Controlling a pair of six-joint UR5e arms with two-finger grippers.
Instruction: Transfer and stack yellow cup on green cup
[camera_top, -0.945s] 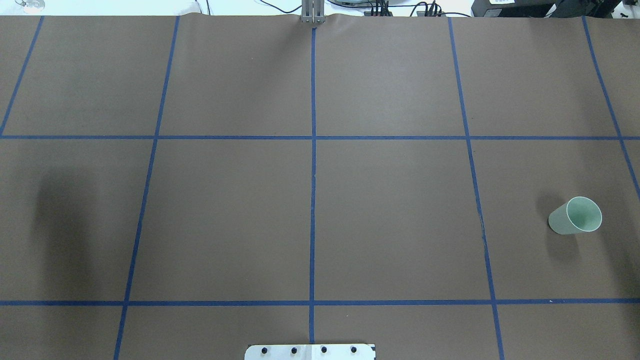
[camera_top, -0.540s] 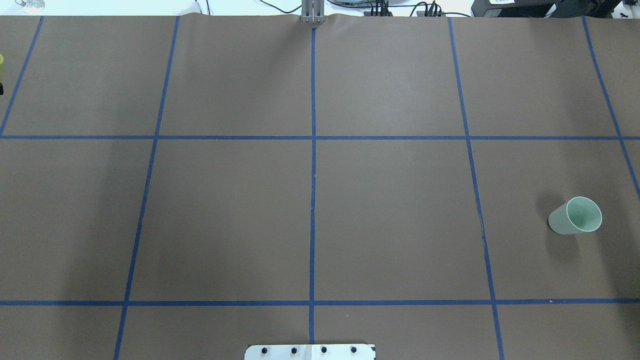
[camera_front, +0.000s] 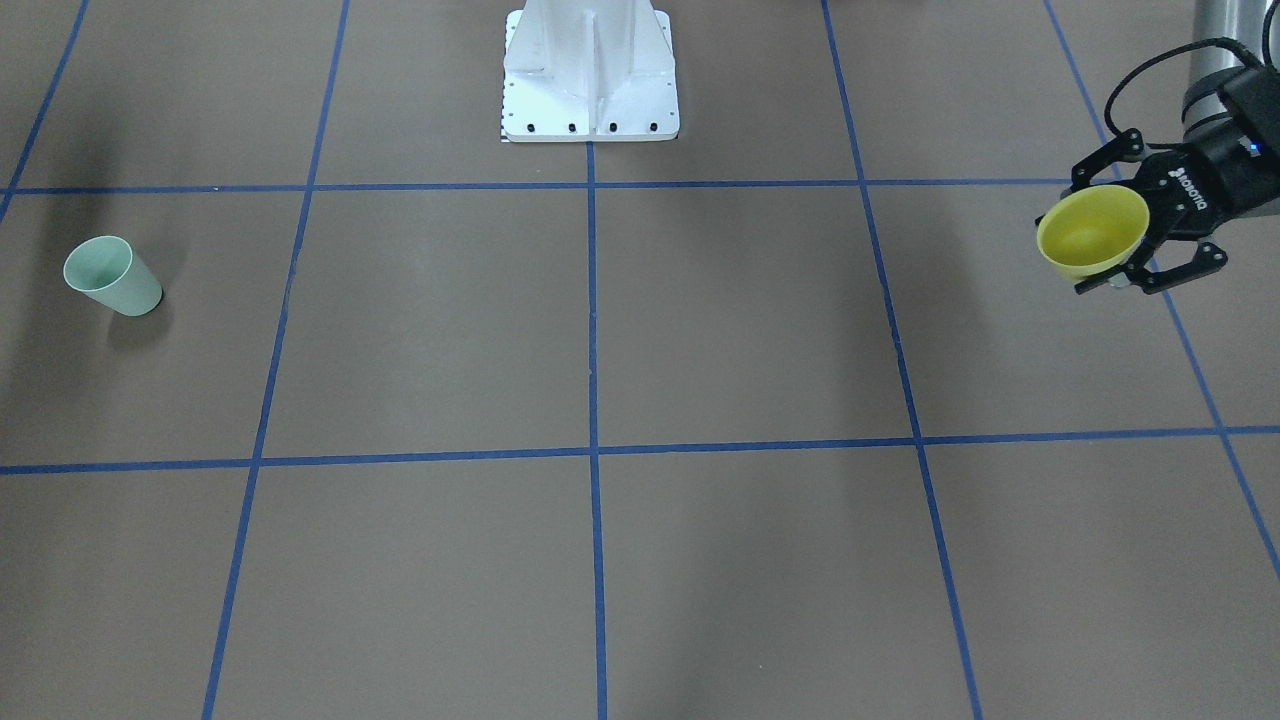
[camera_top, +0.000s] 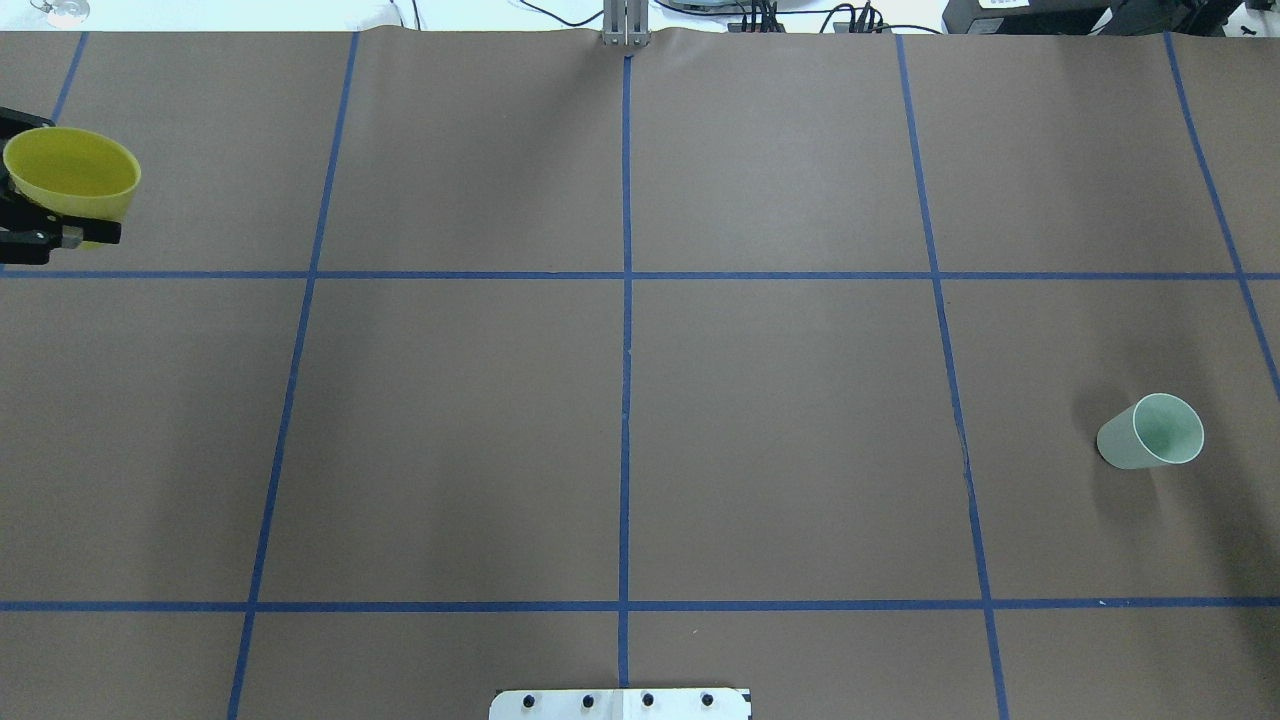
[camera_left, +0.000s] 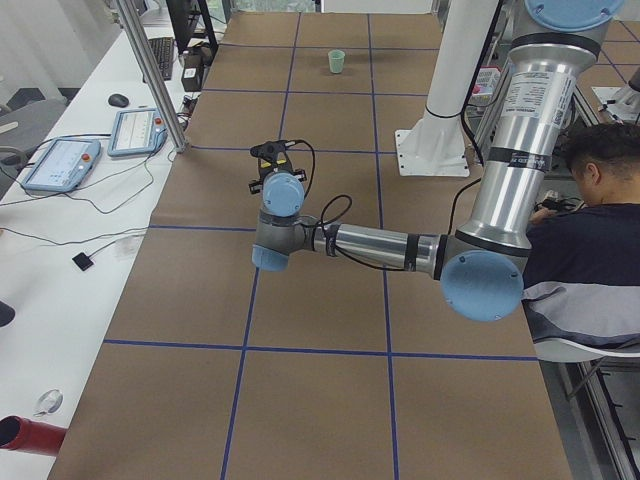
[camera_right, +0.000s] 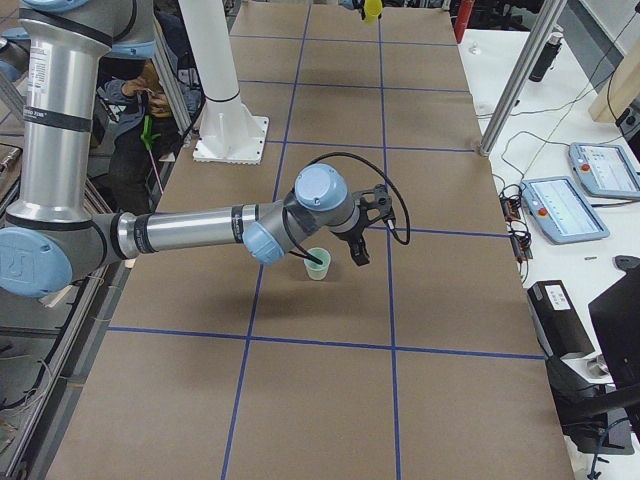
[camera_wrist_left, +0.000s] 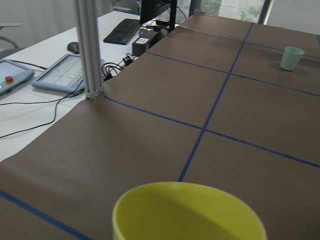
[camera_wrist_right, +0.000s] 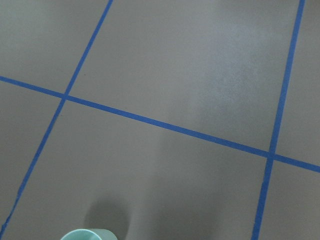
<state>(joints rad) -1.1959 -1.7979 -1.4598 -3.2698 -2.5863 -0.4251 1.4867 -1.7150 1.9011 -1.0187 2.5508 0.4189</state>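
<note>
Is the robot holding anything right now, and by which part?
Yes: the left gripper holds the yellow cup, its two fingers on opposite sides of the cup's wall, just below the rim.

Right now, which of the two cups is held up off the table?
The yellow cup, gripped by the left end effector above the table; the green cup stands on it.

The left arm (camera_left: 375, 243) and right arm (camera_right: 180, 232) are silver tubes with pale blue joint caps. The left end effector (camera_front: 1087, 238) is black with white lettering
</note>
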